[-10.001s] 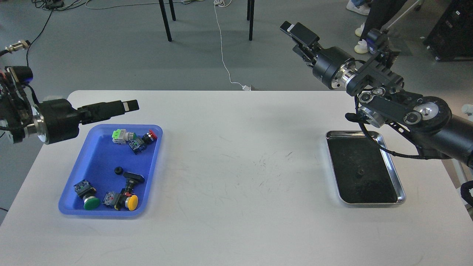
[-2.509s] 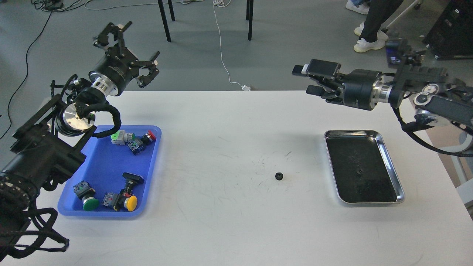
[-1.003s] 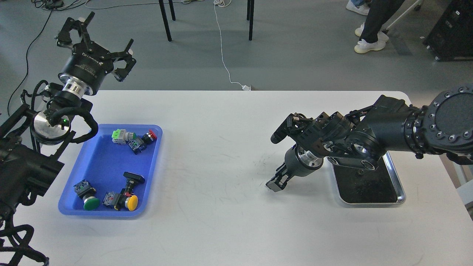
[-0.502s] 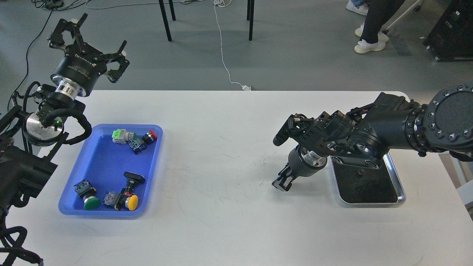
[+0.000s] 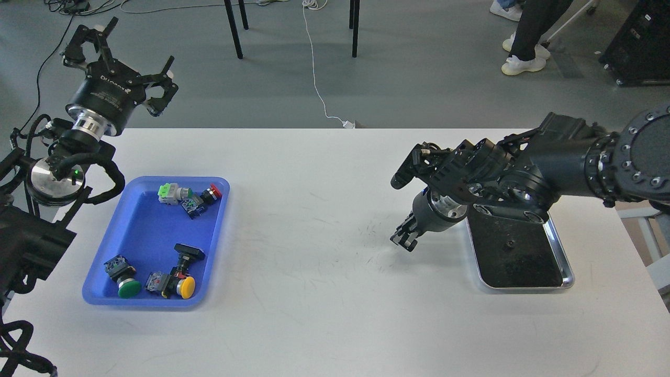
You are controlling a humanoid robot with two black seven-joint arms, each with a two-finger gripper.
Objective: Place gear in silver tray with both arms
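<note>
The silver tray point(image 5: 568, 273) lies at the table's right, partly covered by my right arm. My right gripper point(image 5: 404, 242) hangs just left of the tray and a little above the table, fingers pointing down and closed together. The small black gear no longer lies on the table below the gripper; it appears pinched between the fingertips, dark on dark and hard to make out. My left gripper point(image 5: 116, 46) is open and empty, raised beyond the table's back left edge.
A blue plastic tray point(image 5: 137, 225) at the left holds several push-button switches. A small dark speck point(image 5: 506, 244) sits on the silver tray's bottom. Chair legs and cables lie on the floor behind the table.
My right gripper has closed where the gear lay, then risen and shifted slightly right toward the silver tray. The gear is gone from the table. My left arm has drawn back slightly to the left.
</note>
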